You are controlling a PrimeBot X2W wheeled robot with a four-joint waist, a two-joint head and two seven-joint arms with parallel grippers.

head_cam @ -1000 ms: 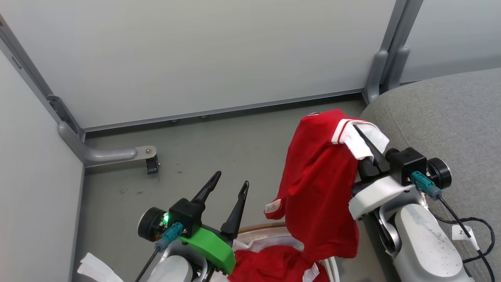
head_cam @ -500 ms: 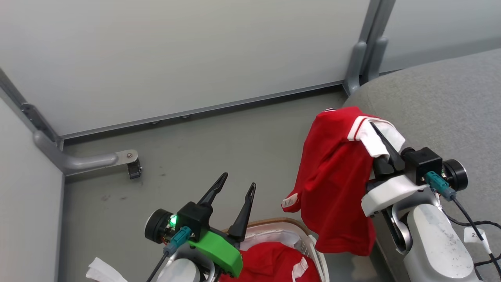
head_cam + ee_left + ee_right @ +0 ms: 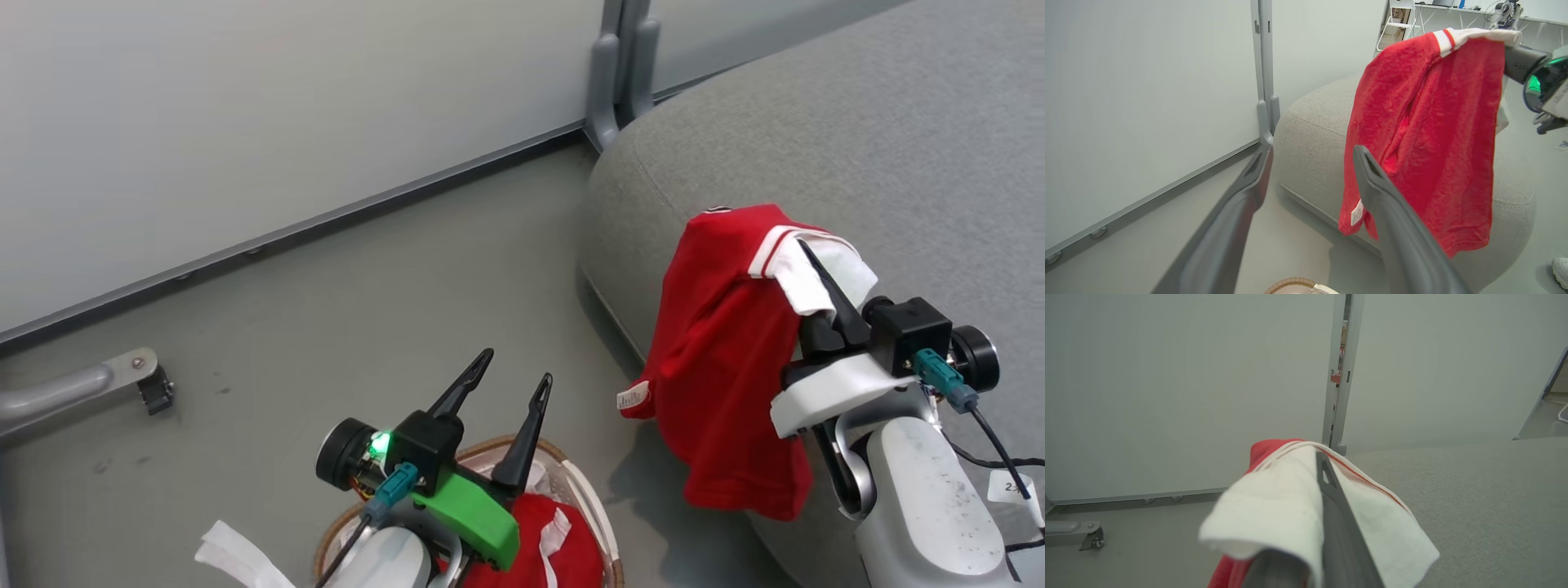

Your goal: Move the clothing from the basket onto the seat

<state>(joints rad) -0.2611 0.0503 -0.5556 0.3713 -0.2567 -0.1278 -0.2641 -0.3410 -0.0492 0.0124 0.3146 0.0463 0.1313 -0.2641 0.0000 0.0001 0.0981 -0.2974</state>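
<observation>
Transport step: right gripper (image 3: 810,255) clenched on the white trim of one red garment (image 3: 718,351), held up at right centre of head view, cloth hanging down in front of the seat (image 3: 816,122) edge, small white label (image 3: 633,398) at its lower left corner. Right wrist view: trim folded over the shut fingers (image 3: 1337,522), grey seat behind at right. Garment not lying on the cushion top yet; can't tell if it brushes the seat front. Left gripper (image 3: 517,365) spread wide, nothing in it, hovering over the basket (image 3: 594,506) at bottom centre. Second red garment (image 3: 563,539) in the basket, partly hidden by the left arm. Judgement: first of two items mid-carry, under halfway. Next move probably needs the right arm taken further up and right in head view so the hanging cloth clears the rounded edge, then lowered onto the cushion and let go; low hem could drag or slide off. Second garment to fetch after
</observation>
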